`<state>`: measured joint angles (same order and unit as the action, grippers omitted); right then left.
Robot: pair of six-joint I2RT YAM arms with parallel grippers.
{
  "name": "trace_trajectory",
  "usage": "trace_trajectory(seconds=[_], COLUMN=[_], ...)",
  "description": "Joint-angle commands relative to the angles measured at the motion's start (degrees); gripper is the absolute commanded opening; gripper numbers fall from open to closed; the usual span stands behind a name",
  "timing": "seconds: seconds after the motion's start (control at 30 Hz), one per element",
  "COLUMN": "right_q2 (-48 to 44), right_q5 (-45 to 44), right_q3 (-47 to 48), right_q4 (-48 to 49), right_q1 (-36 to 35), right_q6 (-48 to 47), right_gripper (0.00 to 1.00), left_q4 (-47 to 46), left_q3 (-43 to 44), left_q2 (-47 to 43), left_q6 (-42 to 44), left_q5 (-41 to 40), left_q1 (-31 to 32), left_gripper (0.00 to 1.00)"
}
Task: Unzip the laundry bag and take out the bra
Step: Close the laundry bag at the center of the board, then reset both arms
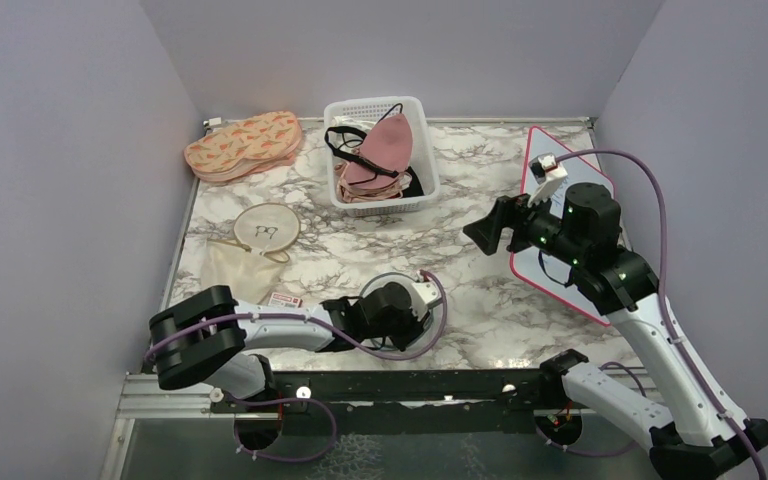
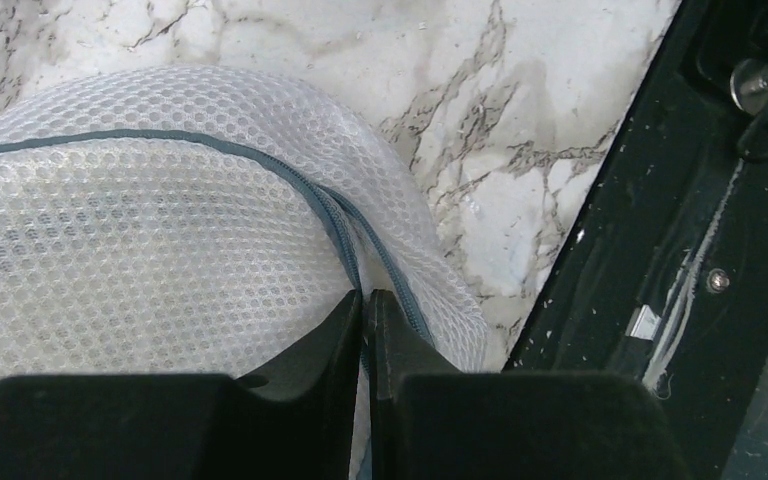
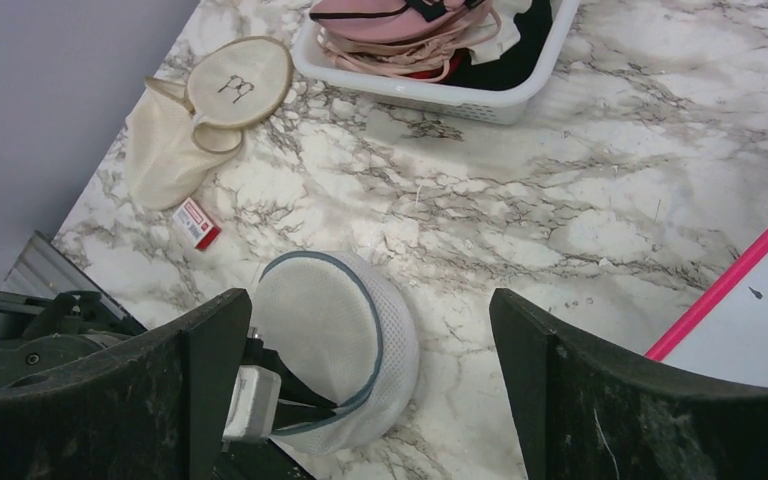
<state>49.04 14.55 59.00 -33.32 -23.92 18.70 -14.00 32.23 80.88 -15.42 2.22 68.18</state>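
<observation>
At the marble table's [image 1: 480,290] near edge, just beside a black rail [image 2: 660,250], the left gripper [image 2: 368,300] is pinched tight on the blue-grey zip rim [image 2: 260,160] of the round, white honeycomb-mesh laundry bag [image 2: 160,230]. The right gripper [image 1: 482,232] hangs spread wide and empty over bare marble. The dusty-pink bra [image 1: 390,140] tops the slotted basket [image 1: 422,192] at the back.

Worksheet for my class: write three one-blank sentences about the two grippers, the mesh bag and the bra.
1. The left gripper is ____ on the laundry bag.
2. The right gripper is ____, holding nothing.
3. The pink bra lies in the white ____.
Missing words: shut; open; basket.
</observation>
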Motion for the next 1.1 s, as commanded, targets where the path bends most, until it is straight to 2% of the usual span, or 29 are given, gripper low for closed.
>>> trace_trajectory(seconds=[0.0,0.13,0.23,0.47,0.63,0.73,0.8,0.87,0.97,1.07], right_q2=[-1.6,-2.1,-2.0,-2.1,-2.5,-3.1,-3.7,-4.3,-5.9,-9.2], right_q5=[-2.9,-3.5,-3.5,-3.1,-2.5,-2.4,-2.7,-3.9,-8.0,-14.0], right_q3=[2.5,2.4,2.3,1.8,1.7,1.9,2.3,3.2,5.4,6.6], right_q4=[-2.3,-2.5,-2.3,-1.8,-2.2,-2.6,-2.8,-3.1,-3.6,-1.9], right_q1=[-0.2,-0.2,-0.2,-0.2,-0.2,-0.2,-0.2,-0.2,-0.2,-0.2], right_q6=[-1.2,-1.6,-1.8,-2.7,-3.9,-5.3,-6.1,-6.4,-6.9,-7.2], right_gripper=[0.88,0.89,0.89,0.94,1.0,1.0,1.0,1.0,1.0,1.0], left_q4=[4.5,12.4,14.7,17.7,18.1,19.7,21.5,24.7,29.0,29.7], left_q3=[4.1,6.2,6.0,5.4,4.6,7.3,10.9,15.5,23.5,29.5], left_q2=[0.1,-2.8,-8.0,-18.2,-24.5,-28.3,-29.8,-31.0,-33.1,-35.6], left_q6=[-0.3,0.3,0.8,1.0,-1.8,-2.4,-2.8,-3.4,-0.4,4.6], left_q5=[-3.9,-6.6,-7.4,-2.8,0.5,0.6,-2.4,-9.0,-20.3,-27.2], left_q1=[-0.7,-1.2,-2.1,-9.4,-20.7,-29.5,-35.8,-39.9,-41.2,-41.2], left_gripper=[0.08,0.42,0.57,0.74,0.87,0.93,0.94,0.95,0.98,0.99])
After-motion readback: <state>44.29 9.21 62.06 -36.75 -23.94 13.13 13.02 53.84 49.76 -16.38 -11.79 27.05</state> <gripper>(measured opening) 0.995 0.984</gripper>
